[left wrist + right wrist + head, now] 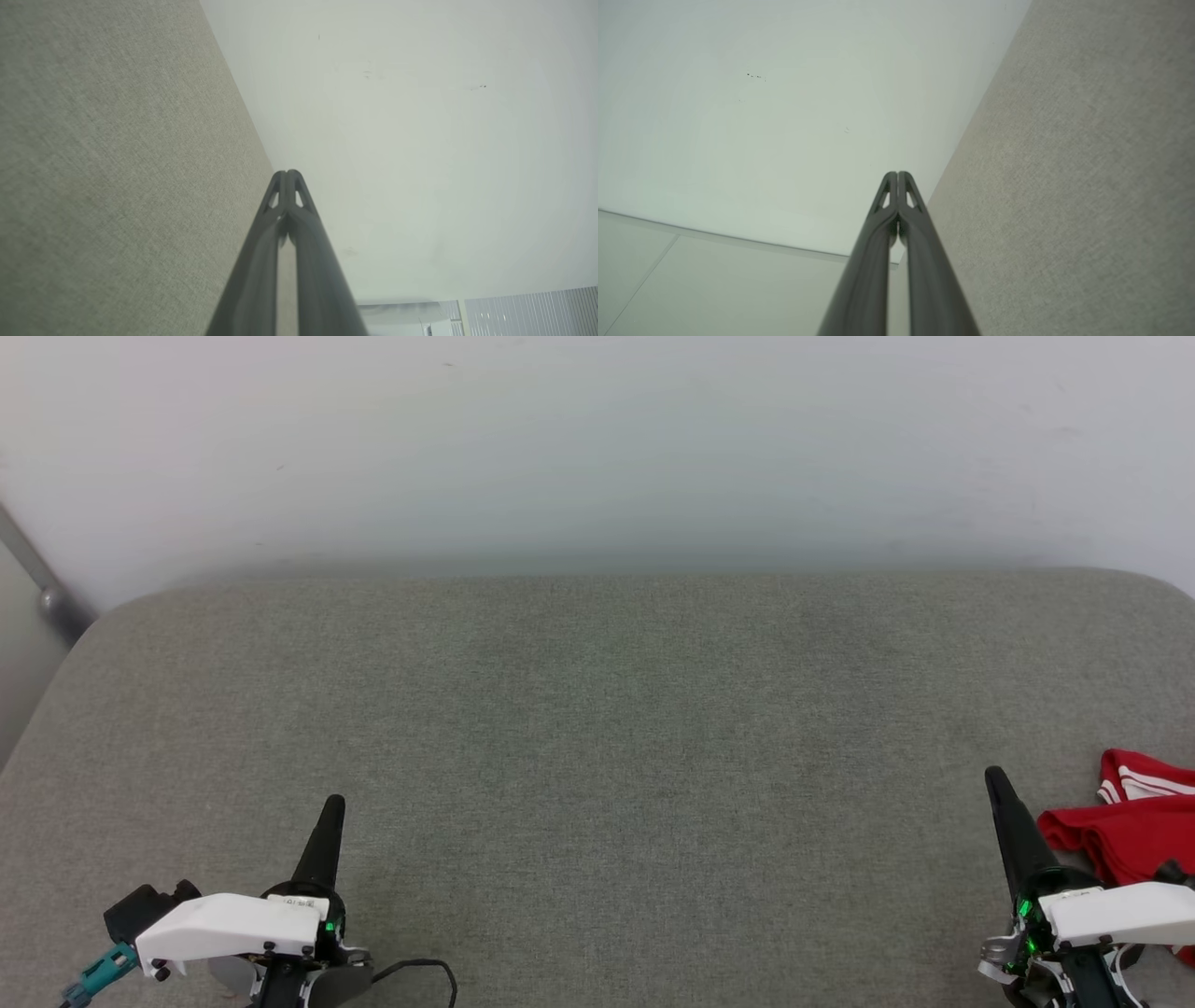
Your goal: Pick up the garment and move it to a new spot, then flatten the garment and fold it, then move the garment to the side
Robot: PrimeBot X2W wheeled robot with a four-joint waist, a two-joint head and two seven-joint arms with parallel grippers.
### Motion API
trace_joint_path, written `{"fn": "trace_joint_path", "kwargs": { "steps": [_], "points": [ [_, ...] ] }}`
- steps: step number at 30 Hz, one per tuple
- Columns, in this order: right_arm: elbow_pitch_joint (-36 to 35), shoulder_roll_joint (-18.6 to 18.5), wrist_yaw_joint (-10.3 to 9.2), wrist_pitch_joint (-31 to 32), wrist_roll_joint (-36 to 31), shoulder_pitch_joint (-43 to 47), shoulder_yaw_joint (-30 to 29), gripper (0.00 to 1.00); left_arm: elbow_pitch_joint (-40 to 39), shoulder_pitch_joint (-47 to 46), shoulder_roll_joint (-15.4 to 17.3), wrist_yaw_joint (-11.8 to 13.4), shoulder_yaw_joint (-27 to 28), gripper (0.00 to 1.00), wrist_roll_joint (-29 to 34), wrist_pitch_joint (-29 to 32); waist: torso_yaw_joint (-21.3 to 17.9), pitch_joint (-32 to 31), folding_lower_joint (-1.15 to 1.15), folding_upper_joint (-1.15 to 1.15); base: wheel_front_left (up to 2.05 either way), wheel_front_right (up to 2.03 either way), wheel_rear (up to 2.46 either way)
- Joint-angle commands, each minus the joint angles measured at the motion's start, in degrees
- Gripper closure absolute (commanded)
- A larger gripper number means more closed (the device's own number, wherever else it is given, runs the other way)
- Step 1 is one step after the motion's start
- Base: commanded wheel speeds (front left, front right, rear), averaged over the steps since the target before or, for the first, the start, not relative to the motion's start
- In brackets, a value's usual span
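The garment, red with white stripes showing at one fold, lies bunched at the right edge of the grey cushion, partly cut off by the head view's border. My right gripper stands just left of it, shut and empty, apart from the cloth. Its fingertips press together in the right wrist view. My left gripper rests at the lower left, far from the garment, shut with nothing in it. The left wrist view shows its two fingers closed tip to tip.
A pale wall rises behind the cushion's far edge. A grey metal bar slants at the far left by the cushion's rounded corner. A black cable loops beside my left wrist.
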Motion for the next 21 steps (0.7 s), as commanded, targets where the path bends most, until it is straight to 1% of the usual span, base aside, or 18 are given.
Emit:
{"fn": "trace_joint_path", "kwargs": {
  "steps": [1,21],
  "points": [
    [0.0,0.0,0.0,0.2,1.3,-1.0,-0.1,1.0,-0.1,-1.1,-0.1,-0.6,0.5,1.0,-1.0,0.4,0.0,0.0,0.0,0.0,0.0,0.0,0.0],
    [2.0,0.1,0.0,0.8,10.3,-2.5,-0.5,1.0,0.3,-1.6,-1.6,-2.1,3.0,1.0,-8.6,2.8,-0.4,0.5,0.0,0.0,0.0,0.0,0.0]
  ]
}}
